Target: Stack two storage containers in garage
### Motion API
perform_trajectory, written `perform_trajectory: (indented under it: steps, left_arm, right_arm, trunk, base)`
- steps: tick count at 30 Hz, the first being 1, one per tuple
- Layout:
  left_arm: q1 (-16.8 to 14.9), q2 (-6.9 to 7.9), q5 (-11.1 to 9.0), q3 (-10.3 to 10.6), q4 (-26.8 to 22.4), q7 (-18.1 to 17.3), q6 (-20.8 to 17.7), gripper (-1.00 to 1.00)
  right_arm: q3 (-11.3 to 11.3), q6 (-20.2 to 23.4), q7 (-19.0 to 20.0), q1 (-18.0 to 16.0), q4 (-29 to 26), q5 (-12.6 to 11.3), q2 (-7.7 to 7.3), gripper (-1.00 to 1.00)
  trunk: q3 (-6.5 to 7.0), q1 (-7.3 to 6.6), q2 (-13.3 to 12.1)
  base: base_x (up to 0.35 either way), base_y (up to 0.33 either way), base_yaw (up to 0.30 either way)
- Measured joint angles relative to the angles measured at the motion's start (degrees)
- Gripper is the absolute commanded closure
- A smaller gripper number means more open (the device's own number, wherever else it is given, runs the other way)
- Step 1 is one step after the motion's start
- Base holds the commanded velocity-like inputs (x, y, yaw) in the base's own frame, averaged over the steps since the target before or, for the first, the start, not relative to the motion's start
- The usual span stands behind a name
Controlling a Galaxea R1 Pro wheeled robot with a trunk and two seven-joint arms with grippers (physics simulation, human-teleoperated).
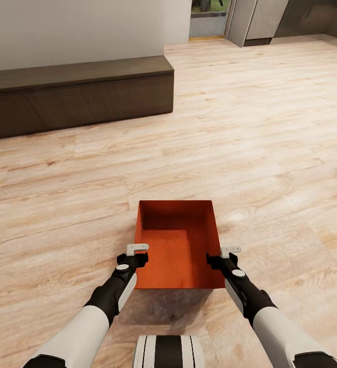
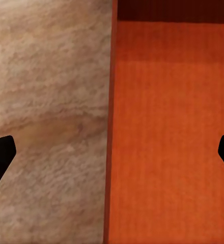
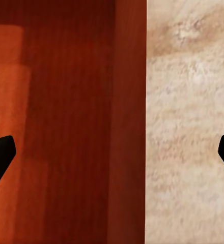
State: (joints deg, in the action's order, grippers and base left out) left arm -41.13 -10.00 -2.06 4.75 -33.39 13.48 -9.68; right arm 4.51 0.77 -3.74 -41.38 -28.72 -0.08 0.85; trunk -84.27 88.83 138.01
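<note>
Hands, left (image 1: 137, 249) and right (image 1: 230, 251), straddle container (image 1: 176, 245) walls, fingers wide apart.

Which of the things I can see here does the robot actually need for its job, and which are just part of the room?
Part of the job:
- orange-red ribbed open-top storage bin
- left hand, straddling the bin's left wall
- right hand, straddling its right wall

Just there:
- light wood plank floor
- long dark brown low cabinet

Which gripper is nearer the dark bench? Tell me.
Left. The left gripper straddles the bin's left wall, on the side toward the bench; the right gripper straddles the right wall, farther from it.
</note>
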Motion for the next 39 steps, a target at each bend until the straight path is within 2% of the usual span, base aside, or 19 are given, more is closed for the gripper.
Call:
perform_trajectory:
  steps: [1, 6, 17, 23, 26, 29, 39]
  left_arm:
    - [0.00, 0.00, 0.00, 0.00, 0.00, -0.01, -0.01, 1.00]
    - [0.01, 0.00, -0.41, 0.00, 0.05, 0.05, 0.10, 1.00]
    - [0.01, 0.01, 0.16, -0.35, -0.07, 0.15, -0.01, 1.00]
    - [-0.01, 0.03, -1.39, -0.41, -0.15, 0.34, -0.12, 1.00]
    - [0.00, 0.00, -2.70, -0.02, -0.06, 0.02, -0.09, 1.00]
    - [-0.02, 0.00, -2.30, -0.31, -0.18, -0.21, -1.15, 1.00]
    - [-0.02, 0.00, -2.26, -0.30, -0.18, -0.22, -1.18, 1.00]
  right_arm:
    - [0.00, 0.01, 0.06, 0.00, 0.00, 0.00, -0.01, 1.00]
    - [0.04, 0.10, -0.18, -0.03, -0.04, 0.23, -0.04, 1.00]
    - [-0.19, 0.04, -0.78, -0.05, -0.08, 0.52, -0.43, 1.00]
    - [-0.20, 0.04, -0.79, -0.05, -0.07, 0.51, -0.41, 1.00]
    - [-0.03, 0.04, -0.34, 0.00, -0.01, 0.14, 0.06, 1.00]
    - [0.01, -0.03, -0.31, 0.02, 0.06, -0.01, 0.07, 1.00]
    - [0.01, -0.01, -0.32, 0.02, 0.05, 0.00, 0.07, 1.00]
  trunk:
    - [0.00, 0.00, 0.00]
    - [0.00, 0.00, 0.00]
    - [0.00, -0.01, 0.00]
    - [0.01, -0.01, 0.01]
    - [0.53, -0.65, -1.19]
    - [1.07, -1.31, -2.39]
    - [2.87, -3.51, -6.40]
  base:
    - [0.000, 0.000, 0.000]
    - [0.000, 0.000, 0.000]
    - [0.000, 0.000, 0.000]
    - [0.000, 0.000, 0.000]
    - [0.000, 0.000, 0.000]
    - [0.000, 0.000, 0.000]
    - [0.000, 0.000, 0.000]
